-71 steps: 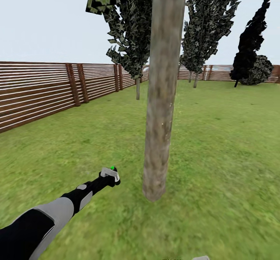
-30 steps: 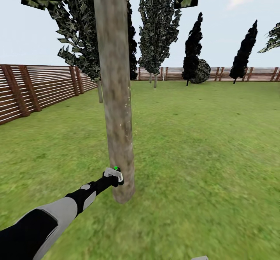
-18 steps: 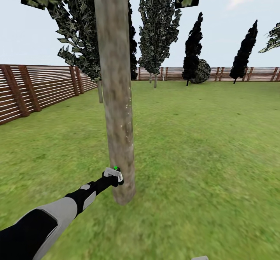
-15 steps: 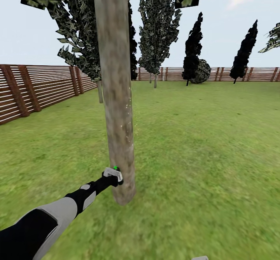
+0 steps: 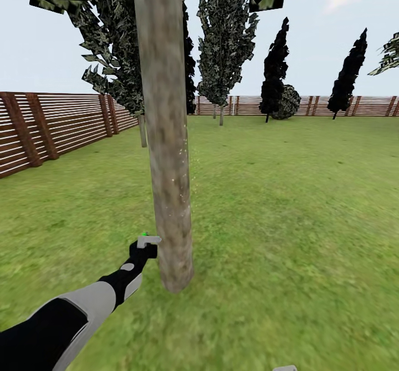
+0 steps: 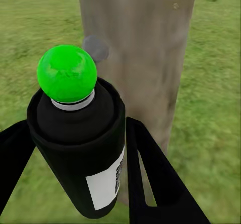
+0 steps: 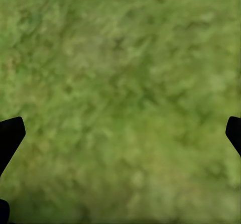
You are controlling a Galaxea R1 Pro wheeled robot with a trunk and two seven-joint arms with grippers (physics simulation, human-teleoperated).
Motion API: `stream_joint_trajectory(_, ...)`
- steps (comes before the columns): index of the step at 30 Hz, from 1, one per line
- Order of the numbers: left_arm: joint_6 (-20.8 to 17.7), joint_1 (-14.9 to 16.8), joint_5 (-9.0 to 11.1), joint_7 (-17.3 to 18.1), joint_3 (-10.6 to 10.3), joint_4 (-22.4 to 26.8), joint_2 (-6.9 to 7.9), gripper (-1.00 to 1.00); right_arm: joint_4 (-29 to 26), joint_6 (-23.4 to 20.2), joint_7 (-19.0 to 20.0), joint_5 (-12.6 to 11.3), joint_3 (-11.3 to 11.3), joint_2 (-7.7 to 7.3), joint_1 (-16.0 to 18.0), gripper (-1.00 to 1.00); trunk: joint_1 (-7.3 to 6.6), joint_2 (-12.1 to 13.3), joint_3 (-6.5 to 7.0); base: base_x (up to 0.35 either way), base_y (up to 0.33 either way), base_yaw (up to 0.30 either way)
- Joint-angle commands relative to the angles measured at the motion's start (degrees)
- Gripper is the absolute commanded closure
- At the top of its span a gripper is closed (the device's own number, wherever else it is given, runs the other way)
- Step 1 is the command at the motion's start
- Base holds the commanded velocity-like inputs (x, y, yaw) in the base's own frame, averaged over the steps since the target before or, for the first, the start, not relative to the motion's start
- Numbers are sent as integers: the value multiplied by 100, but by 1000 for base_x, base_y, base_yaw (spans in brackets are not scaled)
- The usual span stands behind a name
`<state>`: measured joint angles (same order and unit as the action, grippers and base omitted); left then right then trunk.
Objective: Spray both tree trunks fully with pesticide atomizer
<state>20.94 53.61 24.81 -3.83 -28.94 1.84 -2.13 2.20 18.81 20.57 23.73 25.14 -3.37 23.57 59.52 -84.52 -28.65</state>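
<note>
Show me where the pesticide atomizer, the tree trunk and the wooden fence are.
pesticide atomizer (image 6: 75, 148): left wrist view, on its dark body.
tree trunk (image 5: 166, 138): head view, mid-height bark.
wooden fence (image 5: 61, 124): head view, left slats.

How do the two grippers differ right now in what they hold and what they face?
The left gripper is shut on the atomizer, its black fingers against the bottle; the right gripper is open and holds nothing. The left faces the trunk from close by, low near its base; the right faces bare lawn. Both have black fingers.
</note>
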Motion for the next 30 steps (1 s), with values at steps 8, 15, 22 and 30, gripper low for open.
stream_joint_trajectory(8, -10, 0, 3, -4, -14, 40, -39, 100, 0, 0, 0, 3, 0, -5, 2, -100, 0, 0, 0, 0, 0, 0)
stream_joint_trajectory(15, -454, 0, 12, 205, 14, 94, -235, 100, -8, 1, 1, 33, -16, -6, 2, -100, 0, 0, 0, 0, 0, 0)
stream_joint_trajectory(22, -468, -326, 6, 211, 51, -7, -272, 100, -9, 0, 0, 35, -18, -11, 3, -100, 0, 0, 0, 0, 0, 0)
stream_joint_trajectory(30, -468, -343, 15, 196, 64, 0, 143, 100, -9, 0, 0, 35, -18, -15, 2, -100, 0, 0, 0, 0, 0, 0)
